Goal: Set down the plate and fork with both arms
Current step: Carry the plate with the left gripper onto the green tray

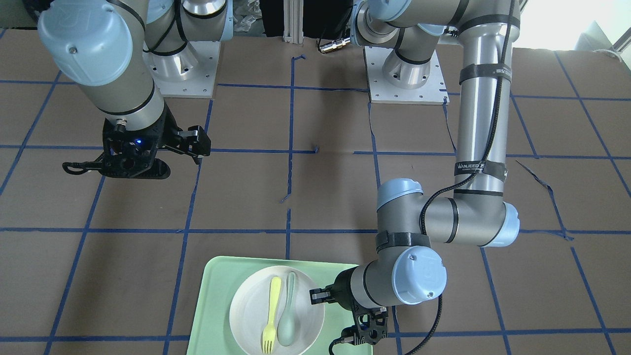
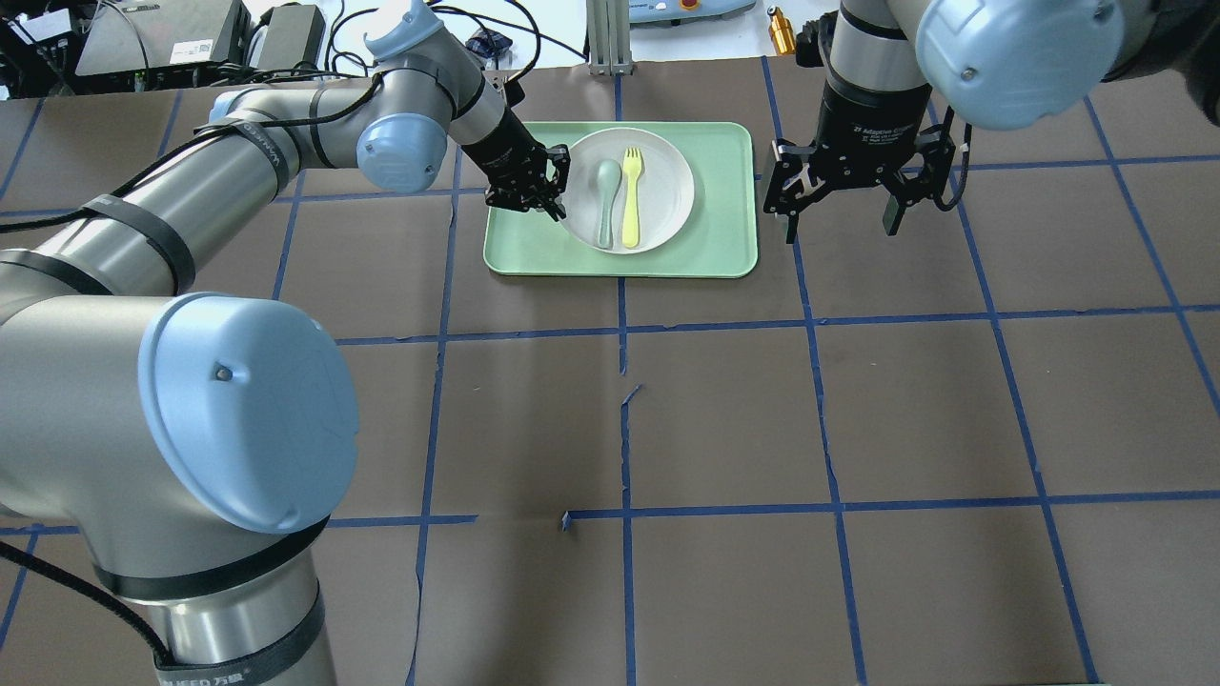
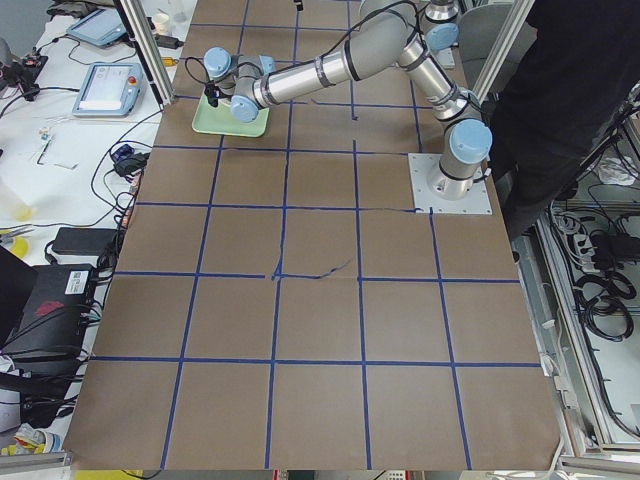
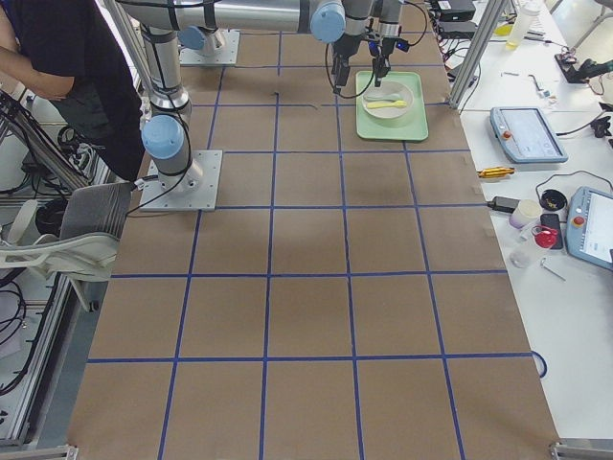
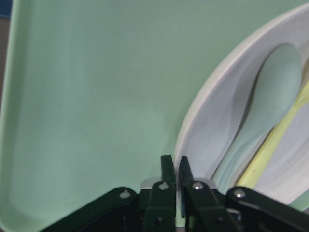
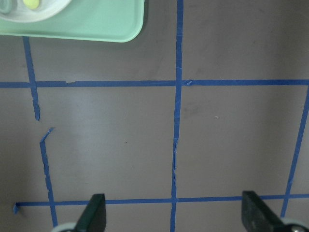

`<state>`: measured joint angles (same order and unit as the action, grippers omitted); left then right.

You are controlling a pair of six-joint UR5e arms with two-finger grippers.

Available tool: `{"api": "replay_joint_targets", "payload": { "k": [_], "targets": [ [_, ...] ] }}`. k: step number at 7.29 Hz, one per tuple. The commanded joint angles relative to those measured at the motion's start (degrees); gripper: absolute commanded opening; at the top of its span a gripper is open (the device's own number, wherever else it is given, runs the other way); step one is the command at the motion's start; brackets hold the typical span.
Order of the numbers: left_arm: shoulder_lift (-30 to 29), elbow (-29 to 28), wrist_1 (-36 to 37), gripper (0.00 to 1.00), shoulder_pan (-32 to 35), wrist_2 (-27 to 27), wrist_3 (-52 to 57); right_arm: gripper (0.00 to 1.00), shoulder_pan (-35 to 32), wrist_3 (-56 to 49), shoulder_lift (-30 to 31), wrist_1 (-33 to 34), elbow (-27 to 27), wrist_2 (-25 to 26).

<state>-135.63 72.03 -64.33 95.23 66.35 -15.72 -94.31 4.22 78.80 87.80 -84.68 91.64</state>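
The off-white plate lies on the mint-green tray at the far middle of the table. The pale yellow fork lies on the plate, next to a grey-green spoon. My left gripper is at the plate's left rim. In the left wrist view its fingers stand almost together with the plate's rim running in between them. My right gripper is open and empty above the bare table just right of the tray, its fingertips wide apart.
The brown table carries a grid of blue tape. The tray's corner shows at the top left of the right wrist view. Monitors, cables and tools lie beyond the table's far edge. A person stands beside the robot's base in the side views.
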Motion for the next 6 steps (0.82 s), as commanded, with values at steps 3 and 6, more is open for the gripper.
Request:
{"api": "replay_joint_targets", "payload": {
  "k": [3, 6],
  "targets": [
    [3.4, 1.3, 5.4, 1.00, 0.6, 0.9, -0.2, 1.00, -0.1, 0.7, -3.5, 9.1, 0.9, -0.8],
    [12.4, 1.6, -11.7, 1.00, -3.2, 19.0, 19.3, 0.99, -1.7, 8.5, -11.0, 24.0, 3.1, -3.3]
  ]
}}
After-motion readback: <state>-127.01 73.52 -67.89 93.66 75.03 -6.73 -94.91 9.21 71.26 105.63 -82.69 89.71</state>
